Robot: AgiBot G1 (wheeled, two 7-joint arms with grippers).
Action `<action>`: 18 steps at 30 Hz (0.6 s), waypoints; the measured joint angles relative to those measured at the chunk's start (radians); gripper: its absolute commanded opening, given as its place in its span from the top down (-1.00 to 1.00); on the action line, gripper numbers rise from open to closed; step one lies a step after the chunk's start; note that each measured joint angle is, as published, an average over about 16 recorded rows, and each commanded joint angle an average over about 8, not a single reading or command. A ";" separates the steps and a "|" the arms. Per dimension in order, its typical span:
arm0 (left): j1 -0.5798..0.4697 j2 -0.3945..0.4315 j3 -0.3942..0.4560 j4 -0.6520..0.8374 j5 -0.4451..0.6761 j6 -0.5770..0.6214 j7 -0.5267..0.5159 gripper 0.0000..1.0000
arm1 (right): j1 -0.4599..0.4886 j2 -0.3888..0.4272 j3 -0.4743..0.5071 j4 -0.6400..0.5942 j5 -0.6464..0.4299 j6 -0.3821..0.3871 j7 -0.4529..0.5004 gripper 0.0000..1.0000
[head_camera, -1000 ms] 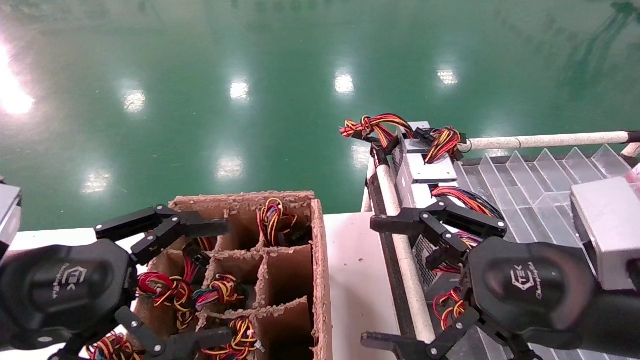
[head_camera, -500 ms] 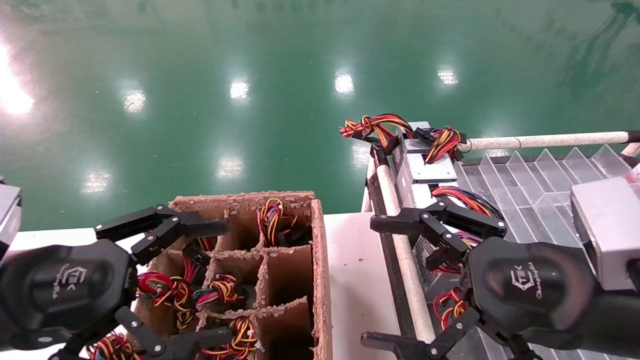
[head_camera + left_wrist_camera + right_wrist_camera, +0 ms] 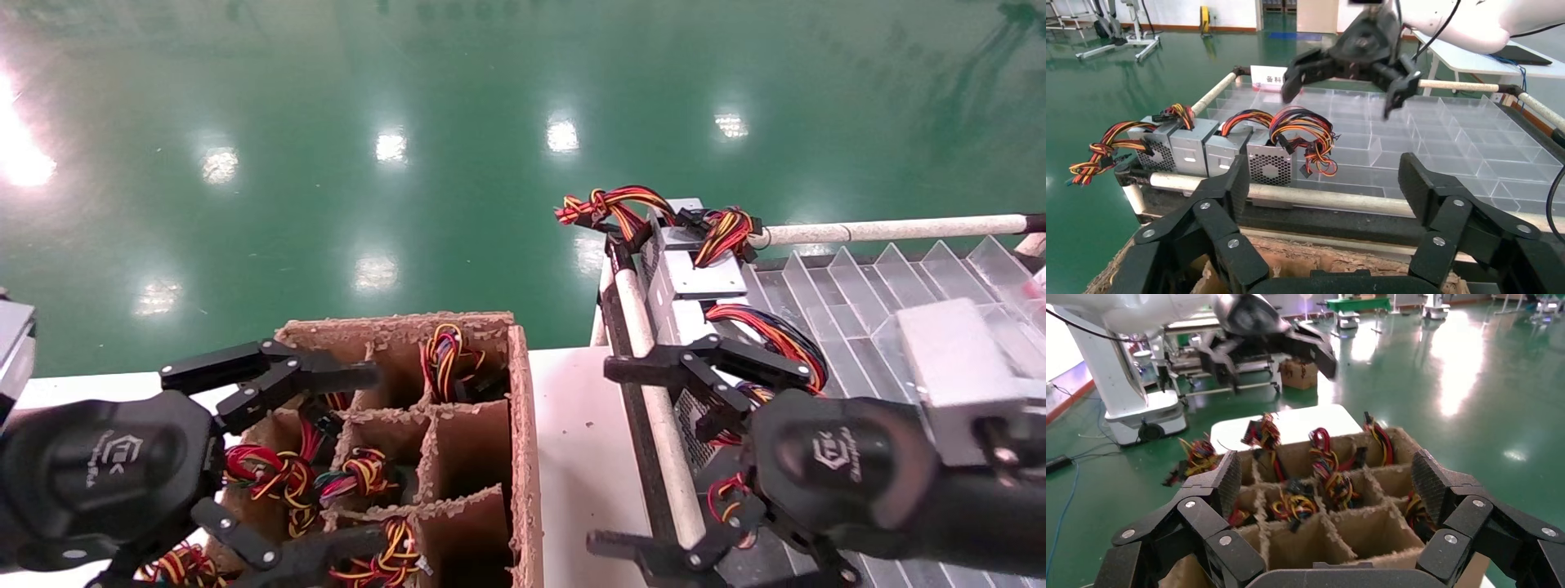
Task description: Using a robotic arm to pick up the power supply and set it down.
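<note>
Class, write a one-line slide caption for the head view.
Both grippers, left and right, open and empty: left over the cardboard divider box of wired units, right beside power supplies on the clear tray.

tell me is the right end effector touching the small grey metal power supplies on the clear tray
Apart. The left wrist view shows the right end effector open, with clear tray visible between it and the power supplies.

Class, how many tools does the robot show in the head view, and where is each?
2. The left tool hangs open over the cardboard box; the right tool hangs open at the tray rail.
</note>
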 measured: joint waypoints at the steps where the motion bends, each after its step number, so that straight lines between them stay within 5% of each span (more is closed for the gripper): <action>1: 0.000 0.000 0.000 0.000 0.000 0.000 0.000 1.00 | 0.010 -0.012 -0.007 -0.016 -0.010 0.000 -0.003 -1.00; 18: 0.000 0.000 0.000 0.000 0.000 0.000 0.000 1.00 | 0.261 -0.336 -0.146 -0.455 -0.216 0.060 -0.078 -1.00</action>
